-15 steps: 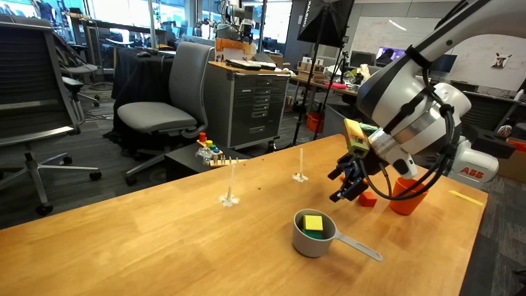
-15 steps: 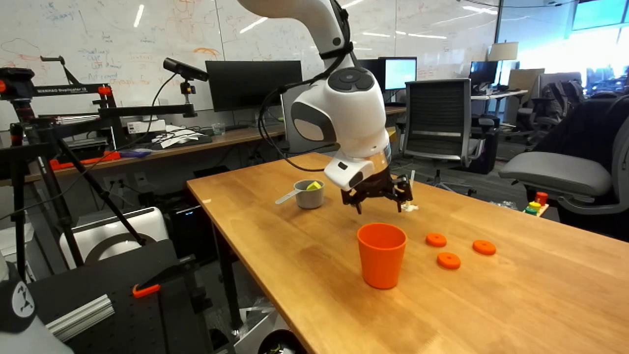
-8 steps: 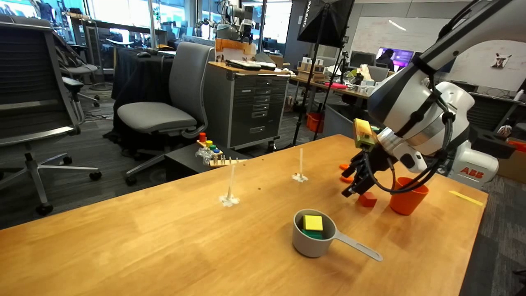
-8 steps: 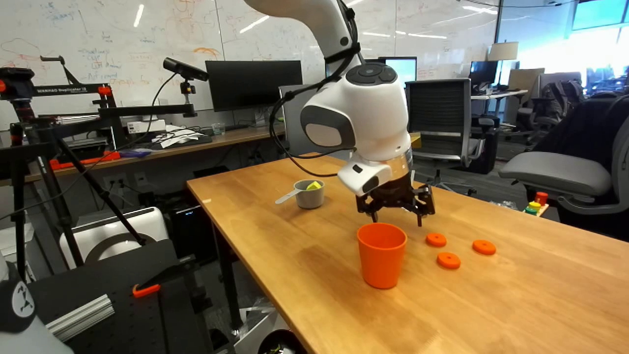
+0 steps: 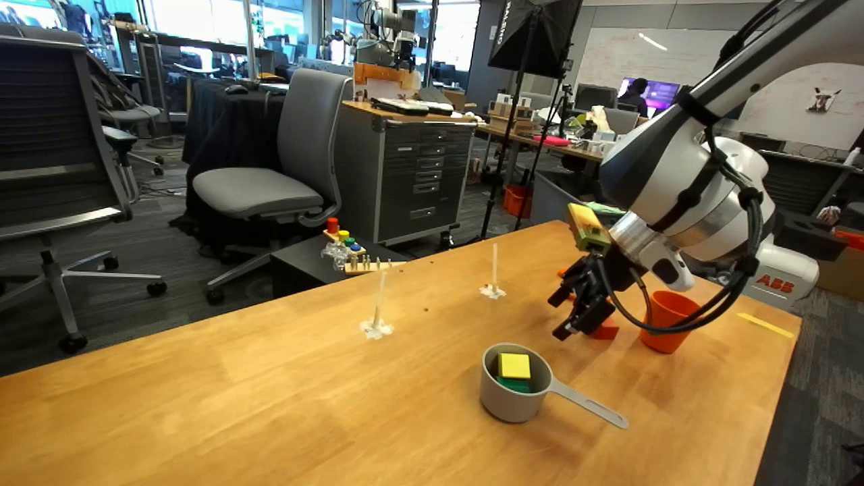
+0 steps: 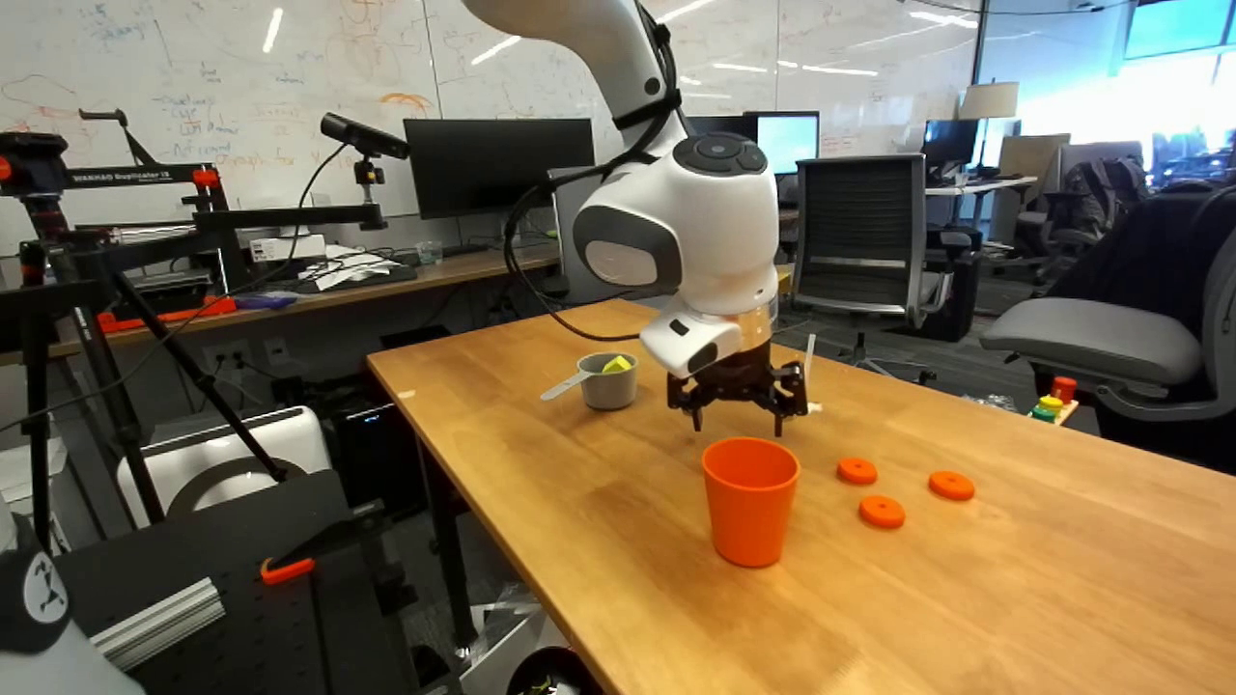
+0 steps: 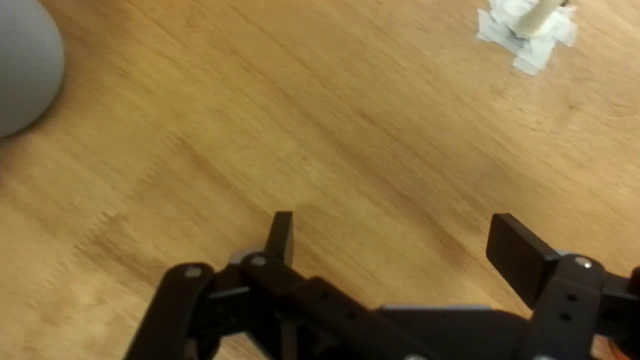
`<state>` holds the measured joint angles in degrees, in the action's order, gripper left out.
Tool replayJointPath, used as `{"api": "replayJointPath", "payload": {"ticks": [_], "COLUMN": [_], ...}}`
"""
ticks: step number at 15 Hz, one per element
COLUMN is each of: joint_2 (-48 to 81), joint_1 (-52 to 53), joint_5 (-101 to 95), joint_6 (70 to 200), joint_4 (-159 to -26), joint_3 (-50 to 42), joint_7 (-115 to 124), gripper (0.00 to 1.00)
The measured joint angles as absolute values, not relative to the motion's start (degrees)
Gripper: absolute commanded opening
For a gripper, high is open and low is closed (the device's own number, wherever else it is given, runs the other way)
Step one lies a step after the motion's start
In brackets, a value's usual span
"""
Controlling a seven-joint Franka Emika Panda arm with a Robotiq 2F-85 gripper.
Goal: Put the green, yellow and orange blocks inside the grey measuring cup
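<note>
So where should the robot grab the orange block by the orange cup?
Probably by two opposite flat sides, coming straight down with the open gripper: the orange block looks low and flat-sided on the table, though the gripper partly hides it. The orange cup stands to one side, so reaching across from there looks awkward.

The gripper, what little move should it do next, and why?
I'd guess the gripper should ease toward the orange block: it's open and holding nothing, that block lies on the table, and the yellow block and green block are already inside the grey measuring cup.
</note>
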<state>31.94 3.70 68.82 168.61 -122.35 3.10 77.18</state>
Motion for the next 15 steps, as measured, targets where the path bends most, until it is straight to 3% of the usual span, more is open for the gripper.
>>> {"api": "replayJointPath", "payload": {"ticks": [15], "joint_2": [30.8], "joint_1": [6.4], "joint_5": [64.5], "joint_6": [168.8], "joint_4": [-125.8], "joint_3": [0.4], "joint_7": [80.4], "gripper": [1.00]}}
